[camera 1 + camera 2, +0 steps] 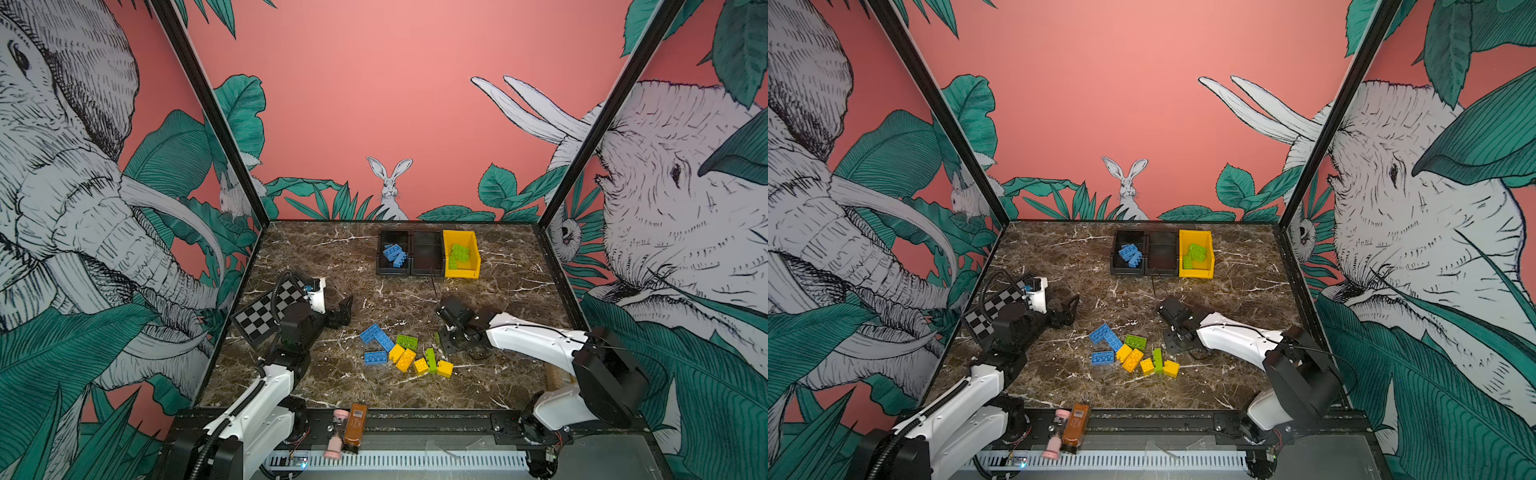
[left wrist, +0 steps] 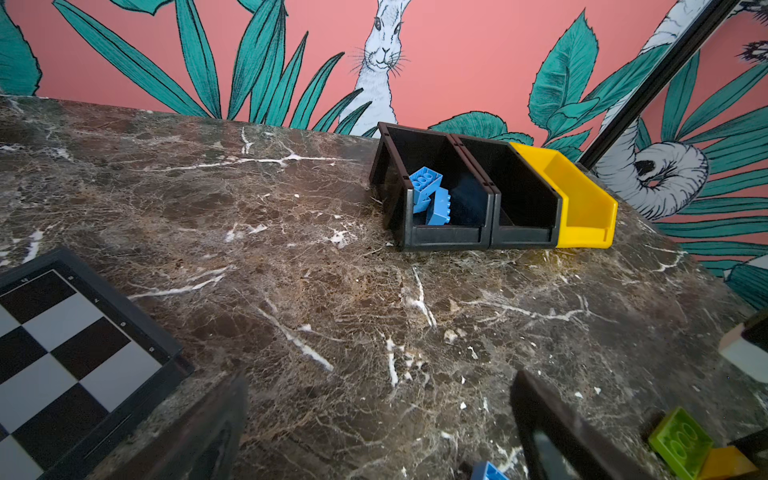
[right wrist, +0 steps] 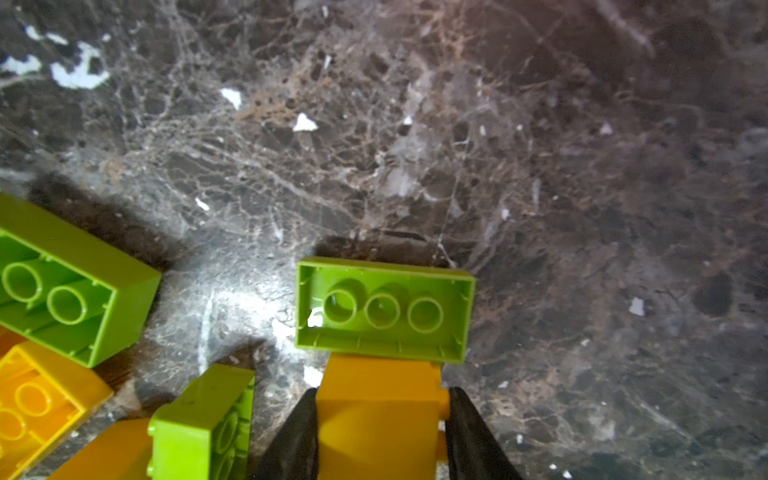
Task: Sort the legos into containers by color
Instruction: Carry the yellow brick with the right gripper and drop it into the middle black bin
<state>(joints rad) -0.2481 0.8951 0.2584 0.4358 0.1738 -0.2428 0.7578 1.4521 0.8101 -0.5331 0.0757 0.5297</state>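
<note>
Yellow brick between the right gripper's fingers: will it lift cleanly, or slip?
Probably rigid: the yellow brick looks like hard moulded plastic, unlikely to flex in the right gripper. Its glossy sides could slip, though studs facing one finger may add bite. The green brick butts against its far end, seemingly unattached, so it may get nudged.
</note>
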